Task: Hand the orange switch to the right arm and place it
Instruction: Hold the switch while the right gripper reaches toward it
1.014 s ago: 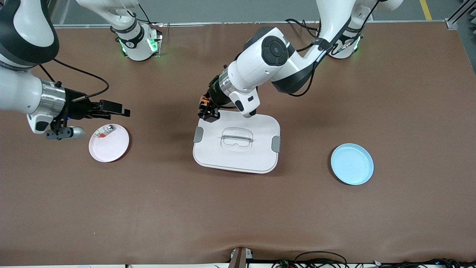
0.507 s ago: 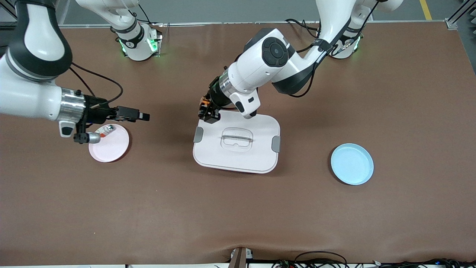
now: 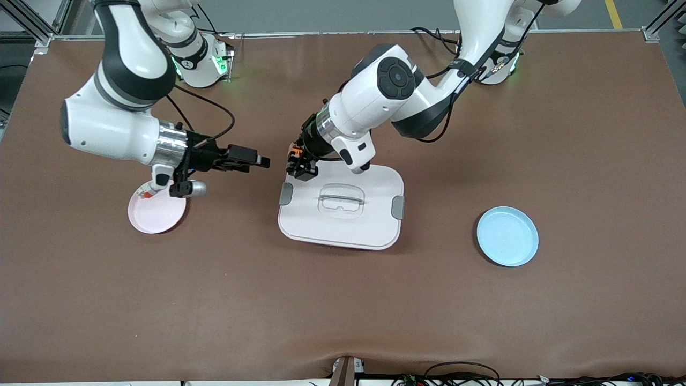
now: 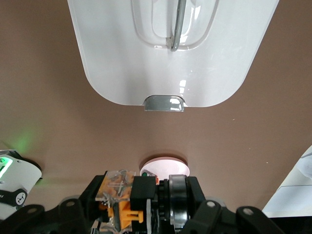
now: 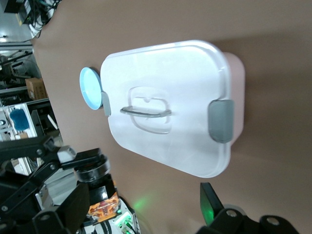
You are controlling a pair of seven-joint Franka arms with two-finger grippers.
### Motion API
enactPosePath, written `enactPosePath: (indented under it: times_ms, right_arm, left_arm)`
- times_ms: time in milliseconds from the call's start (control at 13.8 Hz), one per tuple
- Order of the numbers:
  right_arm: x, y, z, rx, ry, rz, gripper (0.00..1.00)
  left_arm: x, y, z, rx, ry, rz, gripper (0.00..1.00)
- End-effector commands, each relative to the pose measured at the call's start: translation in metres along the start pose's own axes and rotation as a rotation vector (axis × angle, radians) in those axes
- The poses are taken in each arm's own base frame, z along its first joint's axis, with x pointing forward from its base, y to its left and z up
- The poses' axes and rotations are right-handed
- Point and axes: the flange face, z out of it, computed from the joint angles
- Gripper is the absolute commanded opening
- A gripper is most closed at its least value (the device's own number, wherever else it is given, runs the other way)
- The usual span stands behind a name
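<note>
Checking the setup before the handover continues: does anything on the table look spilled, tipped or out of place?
Nothing stands out. The white lidded box sits flat with its lid on, the light blue plate lies upright and bare, and the pink plate holds a small red-and-silver piece. No spill or damage shows.

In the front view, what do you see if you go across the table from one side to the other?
Starting at the right arm's end: pink plate, right gripper open, left gripper shut on the orange switch, white lidded box, blue plate.
</note>
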Motion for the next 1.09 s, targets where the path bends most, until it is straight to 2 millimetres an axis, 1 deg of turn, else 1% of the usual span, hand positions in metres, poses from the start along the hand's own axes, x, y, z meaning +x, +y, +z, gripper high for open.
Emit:
enactPosePath:
  times_ms: [0,290,435,579,724,797,942,1014]
  right_arm:
    - [-0.02,-0.009,0.0,0.056,0.023,-0.016,1.0]
    - [-0.031,-0.024,0.019,0.068,0.051,-0.066,1.0]
    - [-0.035,-0.017,0.025,0.108,0.046,-0.106,1.0]
    - [-0.043,-0.005,0.031,0.153,0.044,-0.15,1.0]
    - [-0.048,0.0,0.034,0.17,0.046,-0.172,1.0]
    - [-0.048,0.0,0.037,0.165,0.056,-0.172,1.0]
    - [-0.051,-0.009,0.046,0.16,0.074,-0.181,1.0]
    - [-0.051,-0.01,0.047,0.181,0.085,-0.165,1.0]
  left_arm:
    - [-0.005,0.001,0.0,-0.021,0.002,-0.001,0.24]
    - [-0.005,0.001,-0.001,-0.022,0.001,0.0,0.24]
    - [-0.005,0.001,-0.001,-0.022,0.001,0.0,0.24]
    - [-0.006,0.001,-0.002,-0.023,0.001,0.0,0.24]
    - [-0.006,0.002,-0.003,-0.025,0.0,0.0,0.24]
    - [-0.006,0.001,-0.004,-0.026,-0.001,0.001,0.24]
    - [-0.007,0.002,-0.006,-0.029,-0.002,0.001,0.24]
    - [-0.007,0.002,-0.006,-0.029,-0.002,0.001,0.24]
